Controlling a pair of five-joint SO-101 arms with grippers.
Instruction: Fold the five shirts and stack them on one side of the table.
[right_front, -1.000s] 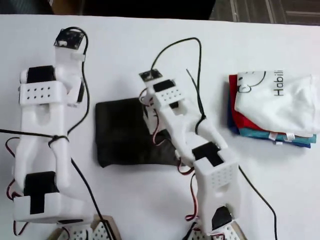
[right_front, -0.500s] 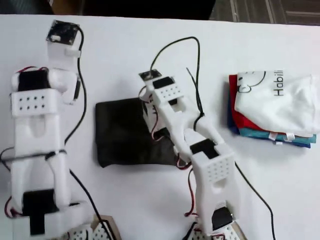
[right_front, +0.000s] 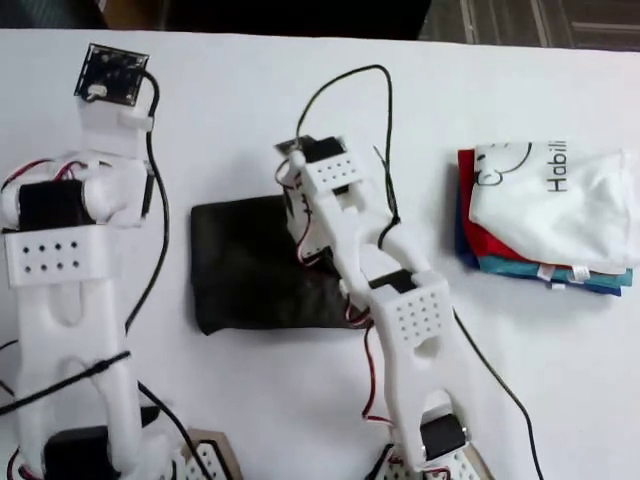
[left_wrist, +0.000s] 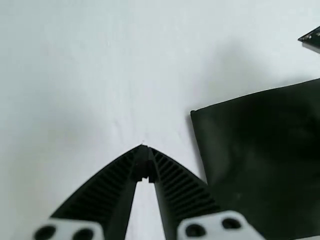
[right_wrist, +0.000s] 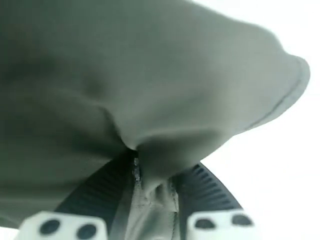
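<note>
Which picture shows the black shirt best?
The high view: the black shirt lies folded, almost whole, with one edge under the right arm. The left wrist view shows one corner of it. The right wrist view shows a fold pinched in the right gripper.

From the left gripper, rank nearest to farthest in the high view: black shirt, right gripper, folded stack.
1. black shirt, beside the left gripper.
2. right gripper, pinching that shirt's far edge.
3. folded stack, far right.
</note>
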